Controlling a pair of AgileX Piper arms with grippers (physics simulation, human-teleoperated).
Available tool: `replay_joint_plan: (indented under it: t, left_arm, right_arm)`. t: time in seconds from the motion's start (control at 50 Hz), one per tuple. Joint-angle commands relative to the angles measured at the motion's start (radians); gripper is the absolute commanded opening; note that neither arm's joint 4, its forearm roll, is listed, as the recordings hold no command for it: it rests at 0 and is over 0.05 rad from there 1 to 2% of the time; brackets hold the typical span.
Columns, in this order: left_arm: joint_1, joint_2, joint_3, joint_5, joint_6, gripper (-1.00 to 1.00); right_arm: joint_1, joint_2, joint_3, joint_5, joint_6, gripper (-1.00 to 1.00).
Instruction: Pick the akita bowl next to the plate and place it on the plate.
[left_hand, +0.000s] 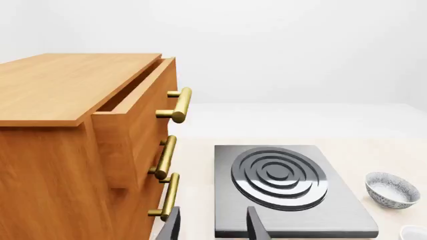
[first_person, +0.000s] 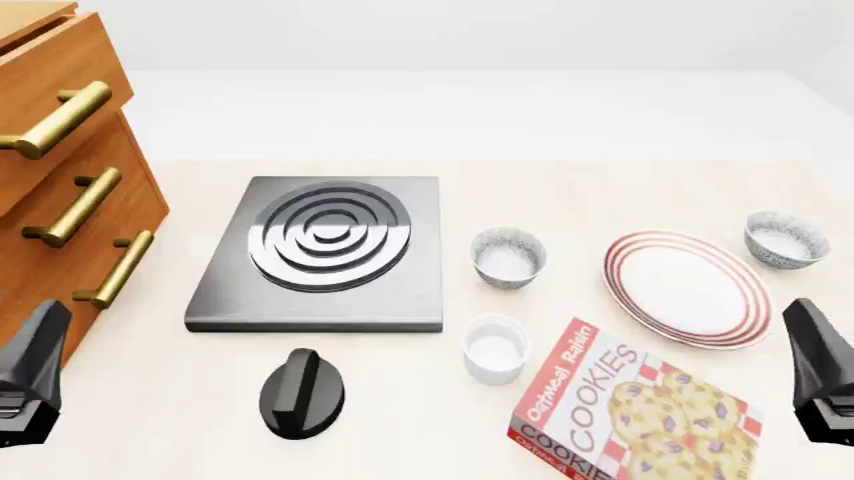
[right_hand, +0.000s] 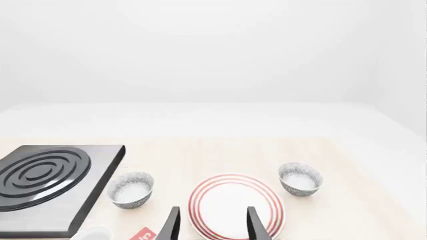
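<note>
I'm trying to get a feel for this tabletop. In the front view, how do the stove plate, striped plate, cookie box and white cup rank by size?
1. Stove plate
2. Striped plate; the cookie box looks larger but is cut off and nearer, so unranked
3. White cup

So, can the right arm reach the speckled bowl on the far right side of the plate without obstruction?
Probably yes. The right gripper is open and holds nothing, and the akita bowl stands apart just beyond the plate, on that arm's side. Nothing tall lies between; the cookie box is nearer and aside.
</note>
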Motion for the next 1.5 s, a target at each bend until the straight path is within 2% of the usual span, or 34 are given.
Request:
replay_joint_plan:
  t: [0.02,0.08,0.48,0.78,0.94,1.5]
  left_arm:
    - [0.0,0.0,0.0,0.0,0.0,1.0]
    - [0.0,0.0,0.0,0.0,0.0,1.0]
    - [0.0,0.0,0.0,0.0,0.0,1.0]
    - [0.0,0.0,0.0,0.0,0.0,1.0]
    - [0.0,0.0,0.0,0.0,0.0,1.0]
    - [0.0,0.0,0.0,0.0,0.0,1.0]
  right_arm:
    - [-0.008,0.019,-0.005,-0.005,0.002,1.0]
    - [0.001,-0.006,-0.008,0.008,-0.014,1.0]
    - [0.0,0.016,-0.03,0.012,-0.02,1.0]
    - [0.015,0.043,-0.144,0.061,-0.024,1.0]
    - [0.028,0.074,-0.195,0.053,-0.028,1.0]
    - [0.055,0.323,-0.269,-0.14,-0.034,1.0]
